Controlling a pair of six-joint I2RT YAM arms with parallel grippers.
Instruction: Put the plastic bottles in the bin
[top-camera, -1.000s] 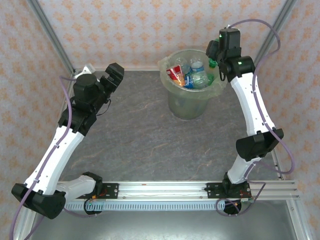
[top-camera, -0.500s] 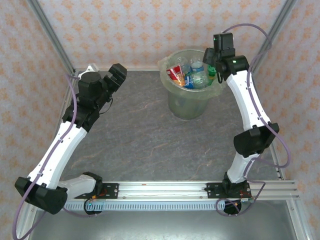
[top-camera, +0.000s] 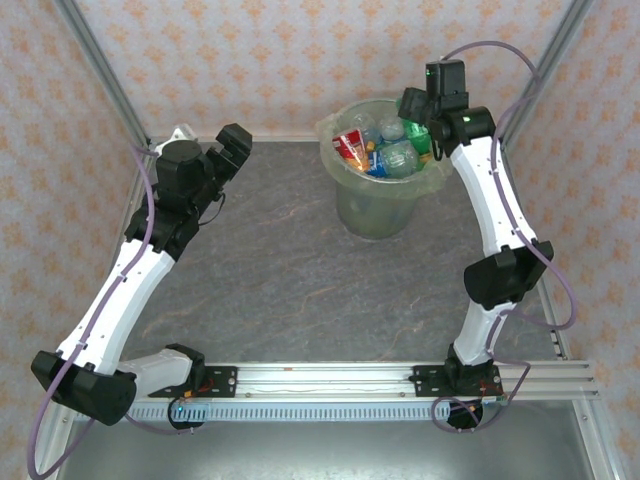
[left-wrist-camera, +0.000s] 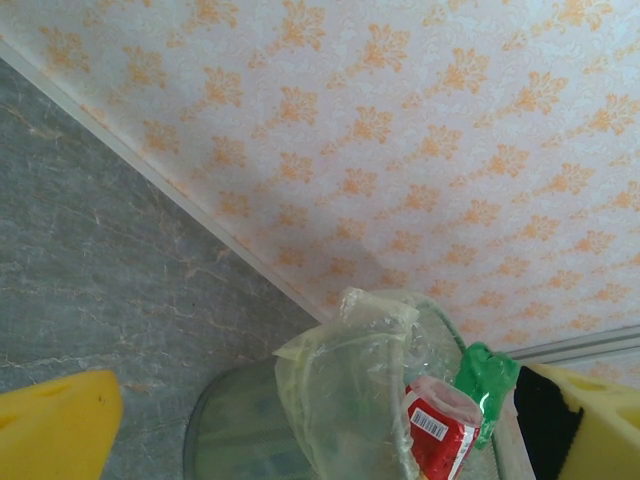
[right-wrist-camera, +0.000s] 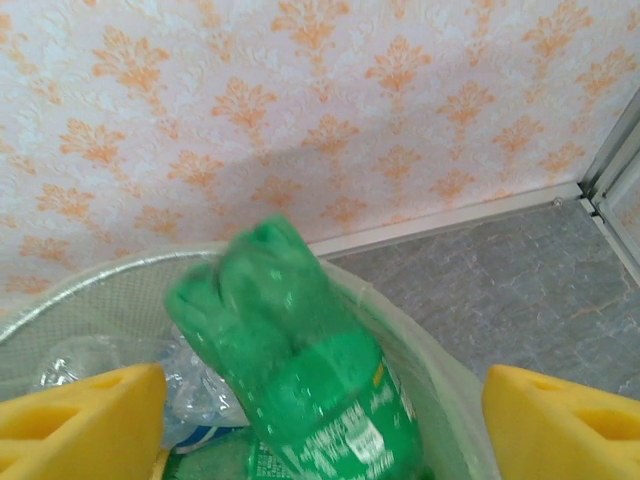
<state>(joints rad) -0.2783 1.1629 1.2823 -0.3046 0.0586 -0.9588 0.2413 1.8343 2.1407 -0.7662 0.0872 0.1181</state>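
Laboratory robot cell: aluminium frame posts (top-camera: 100, 72) bound panels of orange-patterned wallpaper (top-camera: 270, 60); grey marbled tabletop (top-camera: 280, 270); left arm (top-camera: 125, 290) and right arm (top-camera: 495, 200) bolted to a rail (top-camera: 330, 372).

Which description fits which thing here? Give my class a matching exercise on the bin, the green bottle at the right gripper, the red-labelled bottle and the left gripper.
Things
1. bin
2. green bottle
3. red-labelled bottle
4. left gripper

Descriptions
a. lies inside the bin
b. open and holding nothing, over the table to the left of the bin
c. within the open right gripper, above the bin
d. stands on the grey table

Pairs: 1-d, 2-c, 3-a, 4-b
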